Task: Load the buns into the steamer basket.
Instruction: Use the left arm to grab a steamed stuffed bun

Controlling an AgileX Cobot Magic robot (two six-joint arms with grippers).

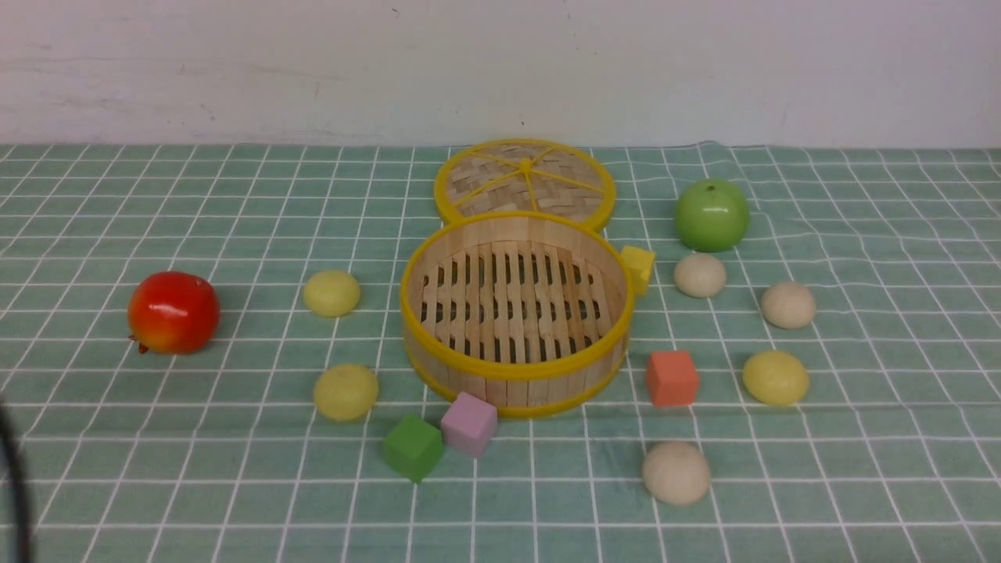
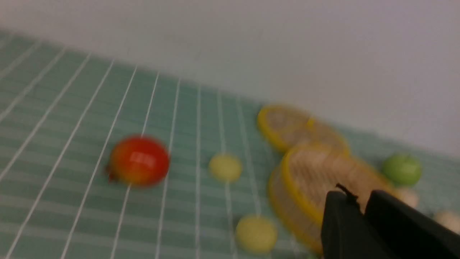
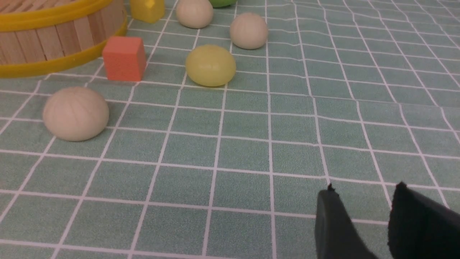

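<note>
The steamer basket [image 1: 539,391] sits mid-frame, with six buns [image 1: 345,391] lying around it on the counter [image 1: 156,469]. The right gripper [image 3: 364,187] stands apart, holding nothing. The left gripper [image 2: 359,196] is blurred, perhaps narrow; I cannot tell.

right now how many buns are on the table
6, all outside the steamer basket. Left of it: far yellow bun, near yellow bun. Right: two beige buns, third yellow bun, nearest beige bun. None seem hidden.

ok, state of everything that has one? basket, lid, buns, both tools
steamer basket: upright, uncovered, empty.
lid: off, lying flat behind the basket.
buns: all six on the cloth, outside the basket.
left tool: slightly open, empty.
right tool: open, empty.
</note>
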